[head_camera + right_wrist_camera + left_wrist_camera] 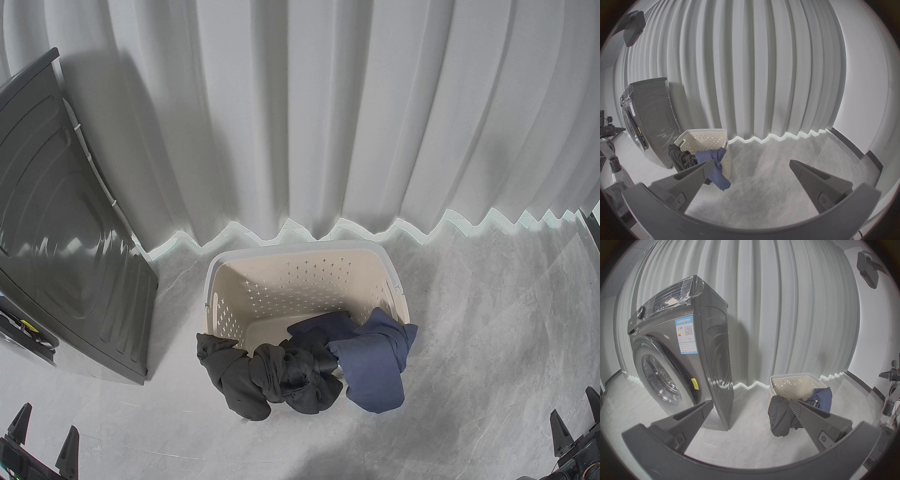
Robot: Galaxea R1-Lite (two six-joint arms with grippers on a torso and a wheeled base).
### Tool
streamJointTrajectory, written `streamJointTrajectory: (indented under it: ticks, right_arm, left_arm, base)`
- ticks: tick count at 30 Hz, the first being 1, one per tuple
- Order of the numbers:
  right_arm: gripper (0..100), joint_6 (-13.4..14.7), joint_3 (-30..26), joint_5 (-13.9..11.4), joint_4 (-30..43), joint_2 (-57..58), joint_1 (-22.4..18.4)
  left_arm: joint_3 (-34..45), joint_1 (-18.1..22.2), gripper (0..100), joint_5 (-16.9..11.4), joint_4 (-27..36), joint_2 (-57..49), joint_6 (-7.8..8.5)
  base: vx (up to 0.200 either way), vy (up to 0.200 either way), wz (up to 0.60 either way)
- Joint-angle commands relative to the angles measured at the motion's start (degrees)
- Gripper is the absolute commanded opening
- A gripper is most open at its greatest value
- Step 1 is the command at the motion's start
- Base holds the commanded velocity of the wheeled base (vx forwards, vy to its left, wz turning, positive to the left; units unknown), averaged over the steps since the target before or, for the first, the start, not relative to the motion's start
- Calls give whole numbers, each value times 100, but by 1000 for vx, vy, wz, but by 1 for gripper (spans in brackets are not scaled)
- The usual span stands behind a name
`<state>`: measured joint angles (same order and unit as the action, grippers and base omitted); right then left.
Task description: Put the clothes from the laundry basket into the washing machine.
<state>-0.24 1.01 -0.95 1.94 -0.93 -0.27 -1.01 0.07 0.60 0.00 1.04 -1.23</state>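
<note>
Your left claw (750, 405) is spread wide, its 2 fingers well apart with nothing between them, and it hangs low over the pale floor (500, 344). Your right claw (751, 165) is spread the same way and holds nothing. The 2 claws are well apart from each other.

The laundry basket (300, 249) stands on the floor ahead of both claws and between them, well clear of either. Seen from the left claw it lies ahead and toward the right claw's side. Seen from the right claw it lies ahead and toward the left claw's side.

2 garments hang over the basket rim that faces the claws. The black garment (269, 375) is bunched on the side nearer the left claw. The blue garment (375, 365) drapes on the side nearer the right claw, and the 2 touch where they meet.

The washing machine (693, 349) stands ahead of the left claw on its outer side, beside the basket but apart from it, with its round door (659, 377) partly open. A white curtain (312, 112) hangs behind the basket.
</note>
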Motion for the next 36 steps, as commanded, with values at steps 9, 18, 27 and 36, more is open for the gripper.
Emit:
streamJointTrajectory:
  ticks: [9,18,27,36]
  right_arm:
    - [100,-2,-31,-2,0,49,0]
    - [100,-2,-31,-2,0,49,0]
    - [100,-2,-31,-2,0,49,0]
    - [100,-2,-31,-2,0,49,0]
  left_arm:
    - [92,1,100,2,0,-86,0]
    - [92,-7,100,2,0,-86,0]
    - [92,1,100,2,-9,-86,0]
    - [92,-7,100,2,0,-86,0]
  base:
    - [0,200,0]
    - [0,200,0]
    - [0,200,0]
    - [0,200,0]
